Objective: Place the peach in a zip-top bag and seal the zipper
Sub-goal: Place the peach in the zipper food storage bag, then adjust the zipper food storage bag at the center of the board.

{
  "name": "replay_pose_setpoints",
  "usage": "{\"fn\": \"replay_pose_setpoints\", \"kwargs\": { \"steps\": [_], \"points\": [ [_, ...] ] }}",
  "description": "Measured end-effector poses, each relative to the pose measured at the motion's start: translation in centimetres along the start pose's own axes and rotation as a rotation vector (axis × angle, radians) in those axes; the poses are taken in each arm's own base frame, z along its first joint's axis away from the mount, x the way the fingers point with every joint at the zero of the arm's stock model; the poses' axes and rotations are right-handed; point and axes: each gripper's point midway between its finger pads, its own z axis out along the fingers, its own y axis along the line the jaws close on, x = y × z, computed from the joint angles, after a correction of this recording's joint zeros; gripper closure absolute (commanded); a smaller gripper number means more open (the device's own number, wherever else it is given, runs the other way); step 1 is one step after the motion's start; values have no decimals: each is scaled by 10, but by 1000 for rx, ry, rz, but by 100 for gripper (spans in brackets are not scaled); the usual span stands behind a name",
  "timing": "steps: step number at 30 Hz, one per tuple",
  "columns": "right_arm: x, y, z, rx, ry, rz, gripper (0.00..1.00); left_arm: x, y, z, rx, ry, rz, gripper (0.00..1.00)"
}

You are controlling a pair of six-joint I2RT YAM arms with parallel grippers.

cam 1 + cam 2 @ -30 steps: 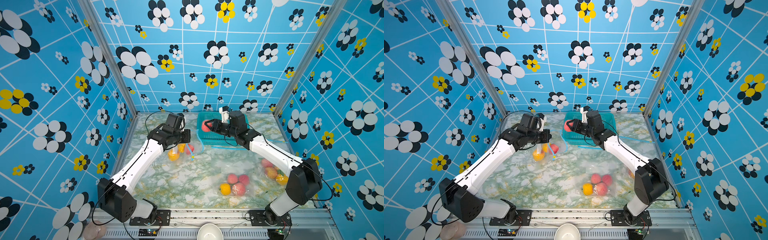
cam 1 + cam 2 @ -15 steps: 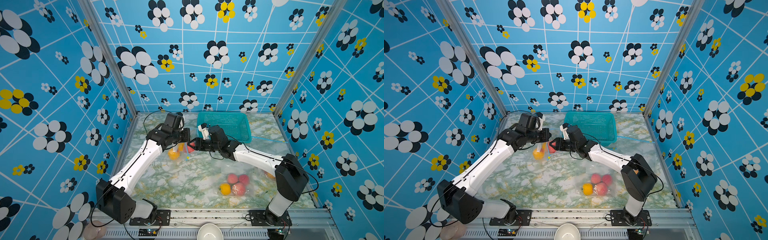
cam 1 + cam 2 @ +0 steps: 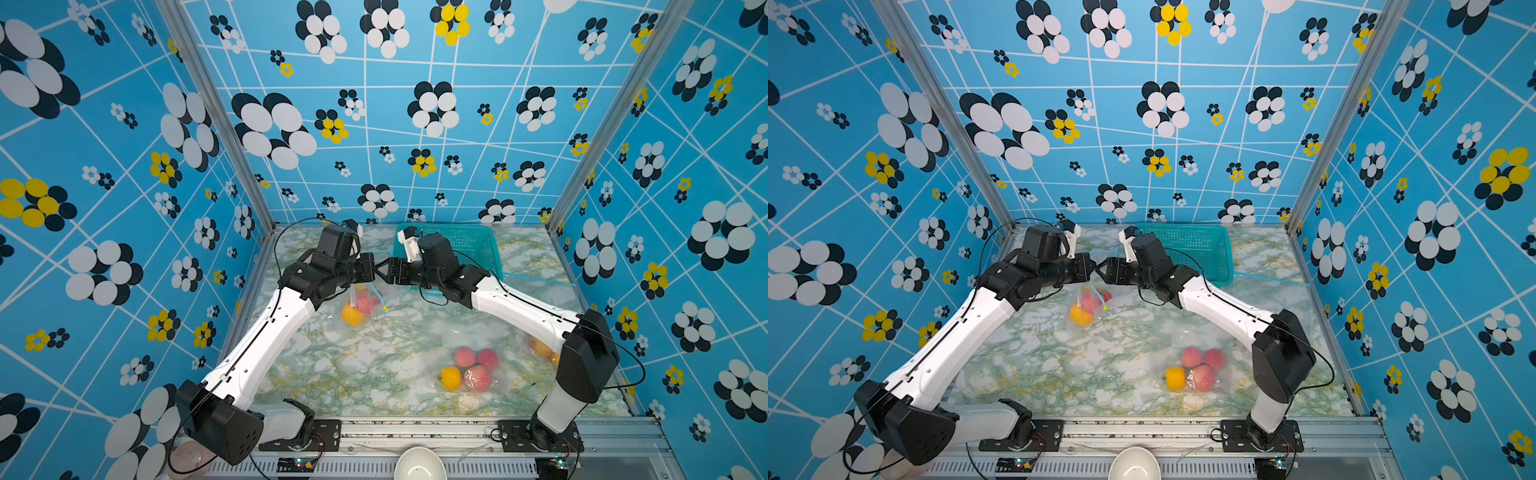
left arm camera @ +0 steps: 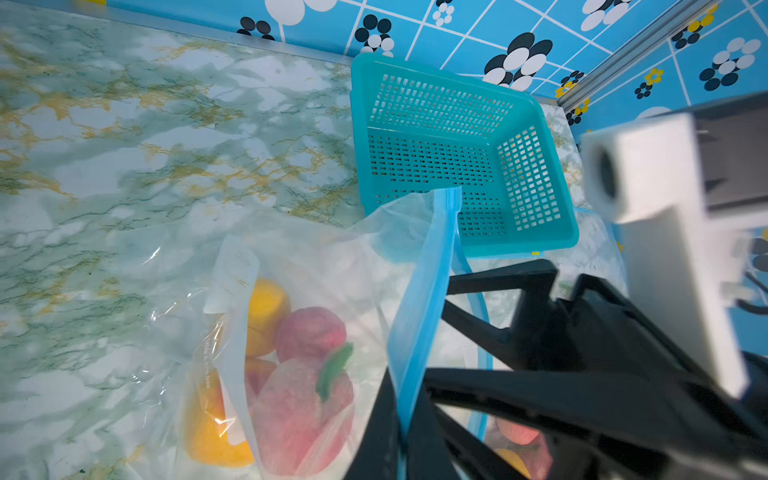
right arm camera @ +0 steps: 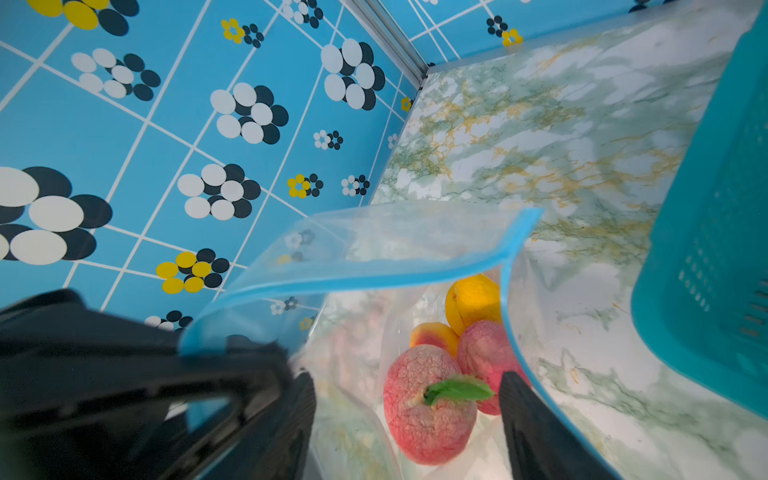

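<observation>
right gripper (image 5: 405, 378): jaws wide apart, holding nothing. they stand inside the open mouth of the zip-top bag (image 5: 353, 245). the peach (image 5: 430, 409), leaf up, lies between the tips and just beyond them. so far as the right wrist view shows, neither jaw touches it. it rests in the bag against a second peach (image 5: 484, 353), with orange-yellow fruit further beyond.

left gripper (image 4: 400, 424): jaws closed on the blue zipper strip (image 4: 424, 299) at one end of the mouth, holding that lip up off the worktop (image 4: 124, 166).

governing relation: the zipper's long axis runs from the left jaws' pinch straight away to the far corner of the mouth. the opposite lip returns from that corner and passes outside the right jaws. the right jaws are therefore within the loop of the zipper, not on it.

assessment: placing appears done, and sealing is not begun. the right jaws are nearer the free lip. they would need to back out of the mouth, close on both lips beside the left pinch, and run along the axis. the slack film may fold under that pass.

outward: a teal basket (image 5: 706, 249) stands beside the bag. another bag of fruit (image 3: 469, 370) lies well apart.
</observation>
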Motion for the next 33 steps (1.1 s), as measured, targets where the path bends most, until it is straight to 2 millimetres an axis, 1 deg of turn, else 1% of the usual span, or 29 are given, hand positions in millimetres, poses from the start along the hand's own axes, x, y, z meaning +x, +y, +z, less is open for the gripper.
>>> {"fn": "replay_pose_setpoints", "kwargs": {
  "steps": [2,4,5,7,9,13,16,19,21,22,24,27,29,31,33],
  "points": [
    [-4,-1,-22,15,-30,-24,32,1,0,2,-1,7,-1,93],
    [-3,-9,-39,44,-52,-37,34,0,-1,6,3,15,-2,93],
    [-2,-15,-44,62,-58,-40,35,-1,-1,8,4,18,-2,93],
    [3,-30,-46,108,-54,-45,37,-2,-2,11,5,23,-3,93],
    [14,-44,-42,148,-22,-50,38,-3,-3,14,8,27,-3,93],
    [30,-64,-26,198,35,-54,44,-4,-6,15,15,29,-1,93],
    [36,-80,-11,248,66,-62,52,-5,-9,14,21,26,3,93],
    [35,-89,2,283,81,-70,65,-6,-12,13,27,24,7,93],
    [30,-87,6,280,76,-73,81,-5,-13,13,28,24,8,93],
    [25,-84,7,276,70,-72,86,-5,-13,13,28,24,8,92],
    [12,-72,7,250,49,-74,99,-5,-12,13,28,24,8,92],
    [-9,-48,4,187,13,-75,100,-5,-13,14,29,26,10,92],
    [-20,-32,1,137,-1,-71,100,-4,-14,15,30,31,12,92],
    [-25,-20,-1,94,-6,-63,100,-2,-14,18,29,37,13,92],
    [-26,-13,-1,61,-4,-43,100,-1,-14,22,26,45,13,91]
  ]
}}
